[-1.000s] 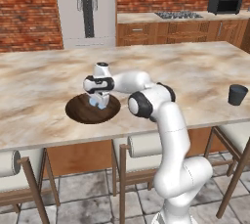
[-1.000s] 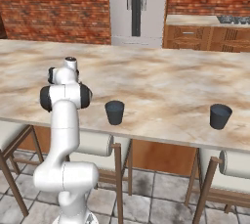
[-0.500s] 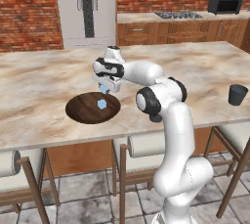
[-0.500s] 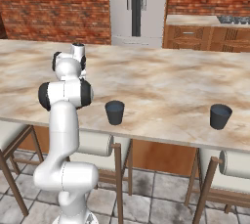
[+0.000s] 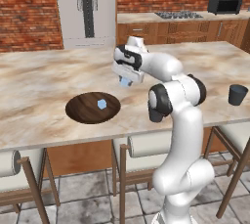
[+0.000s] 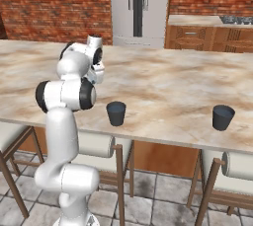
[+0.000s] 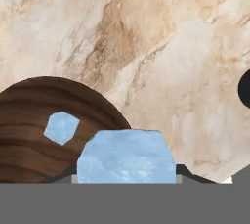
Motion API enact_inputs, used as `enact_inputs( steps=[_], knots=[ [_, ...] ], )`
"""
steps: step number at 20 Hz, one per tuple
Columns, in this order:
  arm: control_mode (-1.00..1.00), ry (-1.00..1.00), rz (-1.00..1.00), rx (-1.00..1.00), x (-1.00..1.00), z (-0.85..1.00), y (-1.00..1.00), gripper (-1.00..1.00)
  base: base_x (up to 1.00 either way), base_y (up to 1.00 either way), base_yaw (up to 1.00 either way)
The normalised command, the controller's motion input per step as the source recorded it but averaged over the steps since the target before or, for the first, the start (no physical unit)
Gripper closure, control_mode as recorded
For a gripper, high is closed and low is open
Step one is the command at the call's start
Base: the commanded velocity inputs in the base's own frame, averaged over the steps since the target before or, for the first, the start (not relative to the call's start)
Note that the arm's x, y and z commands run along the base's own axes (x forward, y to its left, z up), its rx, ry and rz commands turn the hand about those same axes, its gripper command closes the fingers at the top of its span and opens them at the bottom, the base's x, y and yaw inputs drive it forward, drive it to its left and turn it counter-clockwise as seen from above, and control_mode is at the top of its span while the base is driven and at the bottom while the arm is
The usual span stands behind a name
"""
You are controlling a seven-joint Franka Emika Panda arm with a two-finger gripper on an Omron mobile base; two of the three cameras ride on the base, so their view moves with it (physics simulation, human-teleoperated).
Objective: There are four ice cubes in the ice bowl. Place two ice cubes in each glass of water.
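Observation:
My gripper (image 5: 126,81) hangs above the marble counter, just right of the ice bowl (image 5: 80,110), shut on one pale blue ice cube (image 5: 126,81). In the hand view that ice cube (image 7: 126,157) sits between the fingertips, with the bowl (image 7: 29,105) below left. One more ice cube (image 5: 101,104) (image 7: 61,127) lies in the bowl. The nearer glass of water (image 6: 116,113) stands at the counter's front edge, partly behind my arm (image 5: 155,115). The second glass (image 5: 238,94) (image 6: 223,117) stands far to the right. In the right base view the gripper (image 6: 97,75) shows beside my shoulder.
Stools with pale cushions (image 5: 146,142) line the counter's front edge. Bare marble (image 6: 168,87) stretches between the bowl and the glasses. A black microwave (image 5: 224,4) and cabinets stand against the back wall.
The gripper has risen out of the bowl with an ice cube and swung right, toward the nearer glass. One cube stays in the bowl.

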Motion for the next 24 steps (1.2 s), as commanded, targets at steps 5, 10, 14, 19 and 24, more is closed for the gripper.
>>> enact_inputs(
  steps=[5, 10, 14, 19, 24],
  knots=[
    [-1.00, 0.00, 0.06, -0.05, -0.40, 0.32, -0.99, 1.00, 0.00, 0.00, 0.00],
    [-1.00, 0.00, 0.05, -0.06, -0.44, 0.22, -0.95, 1.00, 0.00, 0.00, 0.00],
    [-1.00, 0.00, 0.00, -0.06, -0.28, 0.07, -1.00, 1.00, 0.00, 0.00, 0.00],
    [-1.00, 0.00, 0.00, -0.07, -0.30, 0.10, -1.00, 1.00, 0.00, 0.00, 0.00],
    [-1.00, 0.00, 0.00, -0.06, -0.28, 0.05, -1.00, 1.00, 0.00, 0.00, 0.00]
  ],
)
